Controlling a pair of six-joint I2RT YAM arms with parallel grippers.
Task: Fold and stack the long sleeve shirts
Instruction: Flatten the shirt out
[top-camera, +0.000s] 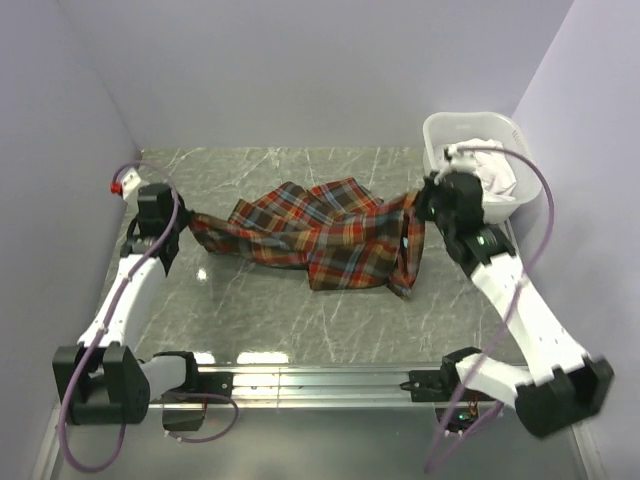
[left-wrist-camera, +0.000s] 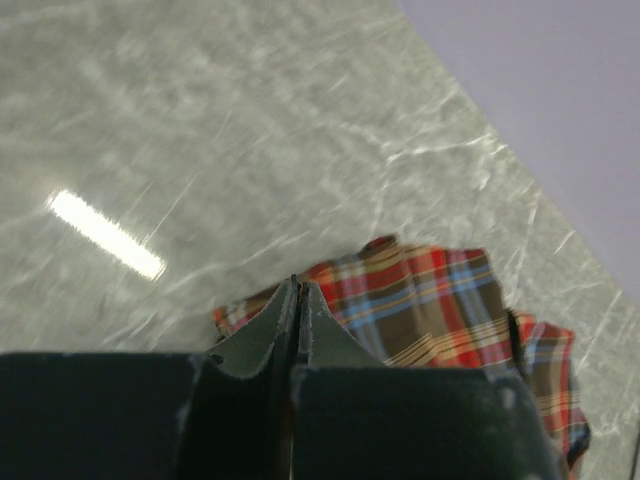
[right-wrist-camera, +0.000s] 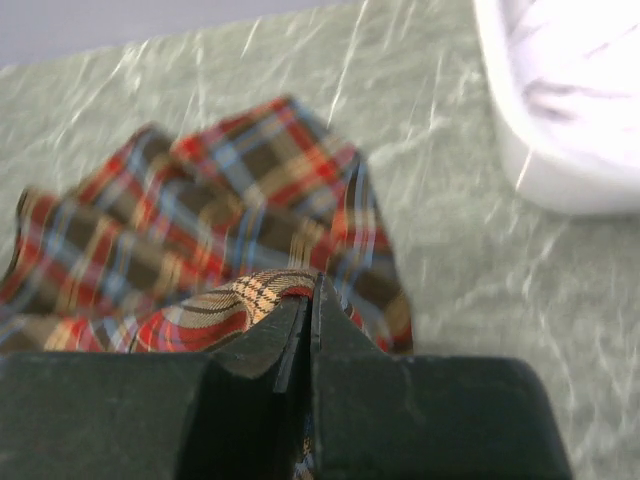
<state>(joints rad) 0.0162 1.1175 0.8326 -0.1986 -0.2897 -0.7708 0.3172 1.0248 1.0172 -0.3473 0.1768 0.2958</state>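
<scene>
Closest up, my fingers press together on both arms. Across the marble table (top-camera: 300, 320) stretches the plaid shirt (top-camera: 320, 232), with my left gripper (left-wrist-camera: 298, 292) clamping its left end and my right gripper (right-wrist-camera: 312, 298) its right. Overhead and the right wrist view show white cloth (top-camera: 497, 172) in the basket (top-camera: 440, 130).

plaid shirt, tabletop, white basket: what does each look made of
The red, orange and brown plaid shirt looks like soft woven cloth, matte: it drapes and creases. The grey veined tabletop looks like polished marble or marble-print laminate: it mirrors a light. The white basket seems moulded plastic, smooth with a rounded rim.
</scene>
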